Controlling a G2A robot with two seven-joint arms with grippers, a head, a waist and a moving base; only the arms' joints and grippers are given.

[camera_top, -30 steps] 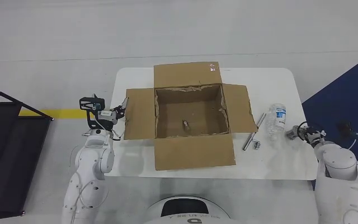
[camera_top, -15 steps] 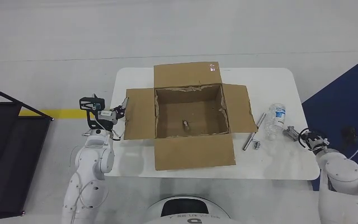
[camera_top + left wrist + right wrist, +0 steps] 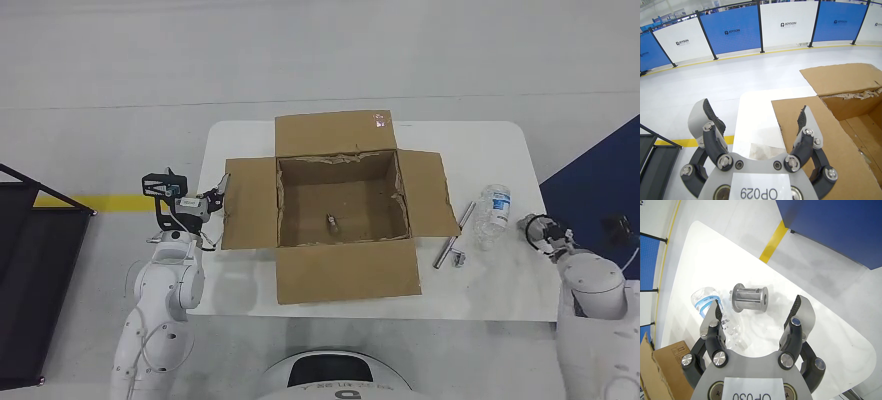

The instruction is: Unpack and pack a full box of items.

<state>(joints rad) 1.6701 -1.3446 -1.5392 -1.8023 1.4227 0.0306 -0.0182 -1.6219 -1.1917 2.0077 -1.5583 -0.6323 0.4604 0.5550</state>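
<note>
We are holding the right gripper (image 3: 756, 300) wide open and empty, well to the right of the box (image 3: 345, 272), out past its right flap. The spool (image 3: 749, 300) is lying on its side on the table (image 3: 810, 321) just beyond the fingertips, clear of both pads. We are judging it as set down, one more item out of the box. The bottle (image 3: 706, 298) is lying just beside the spool, on the side towards the box. Closer to the box, the rod (image 3: 453, 236) is lying along the edge of the right flap, with a small fitting (image 3: 458, 259) just beside its near end. Inside the box one small piece (image 3: 333, 222) is lying on the bottom, so we are taking the unpacking as not yet done. At the box's left flap we are keeping the left gripper (image 3: 755, 105) wide open and empty.

Against the earlier frames, the right gripper is shifting. Half a second ago it was nearer to us and a little farther from the box, and now it is farther out again. From above, the spool is too small for us to say whether it has moved. The left arm, box, rod and bottle are staying where they were.
</note>
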